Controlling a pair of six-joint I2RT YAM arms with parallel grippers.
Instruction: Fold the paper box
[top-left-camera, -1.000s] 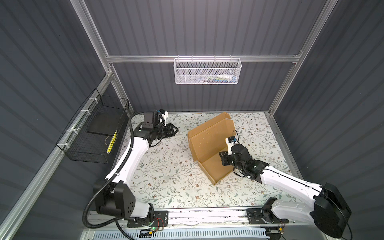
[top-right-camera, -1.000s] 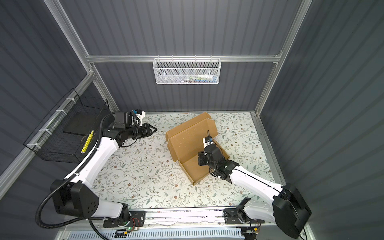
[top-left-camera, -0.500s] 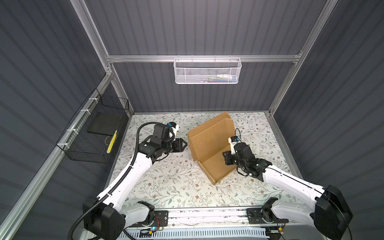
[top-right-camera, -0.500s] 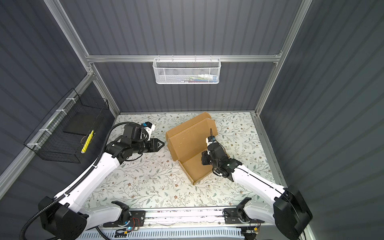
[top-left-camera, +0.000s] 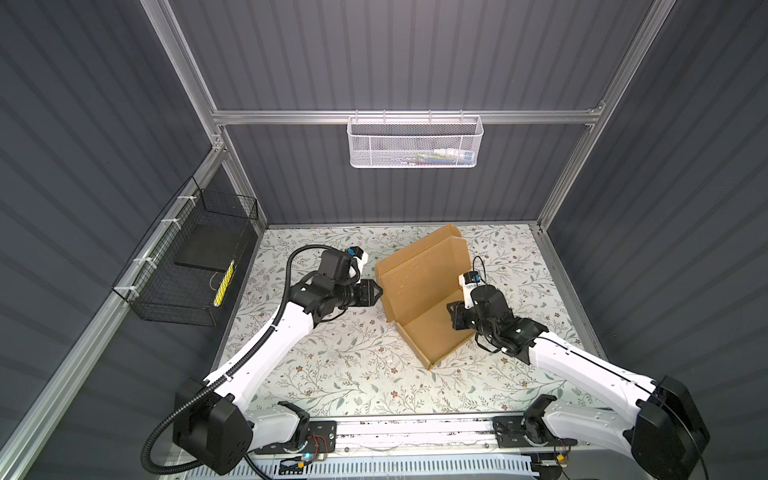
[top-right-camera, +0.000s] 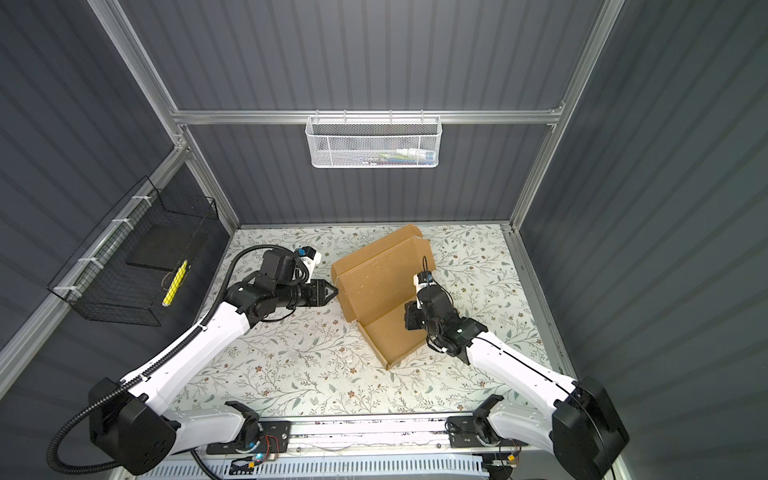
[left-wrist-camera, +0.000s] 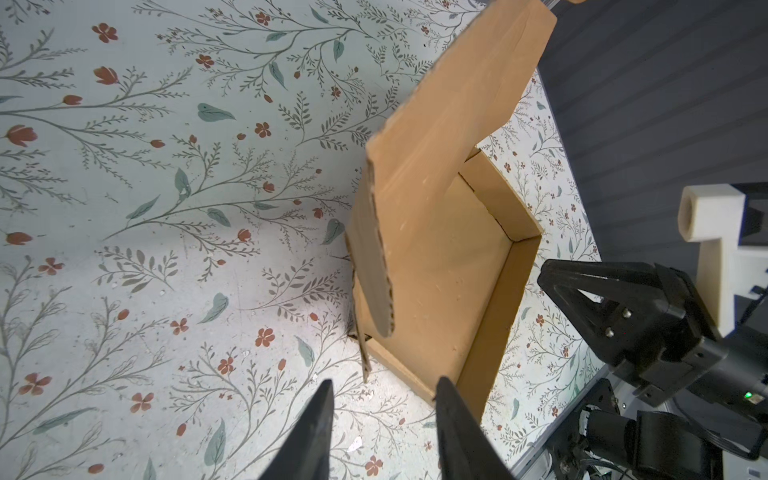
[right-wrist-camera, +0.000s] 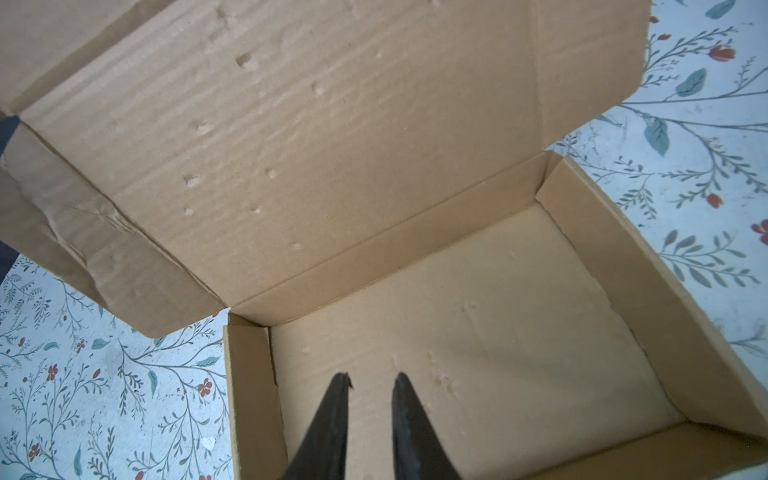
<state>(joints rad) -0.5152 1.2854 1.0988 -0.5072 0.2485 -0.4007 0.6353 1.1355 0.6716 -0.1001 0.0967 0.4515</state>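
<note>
Both jaws slightly apart, empty.

The box (top-left-camera: 432, 332) lies near the middle of the table (top-left-camera: 332, 374). Left gripper (top-left-camera: 379, 291) just beside its 9; right gripper (top-left-camera: 453, 313) over it from 4. Mesh basket (top-left-camera: 413, 143) hangs at 12, wire basket (top-left-camera: 187, 266) at 9.

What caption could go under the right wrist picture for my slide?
Right gripper, slightly open and empty, points into the paper box, its lid raised.
</note>
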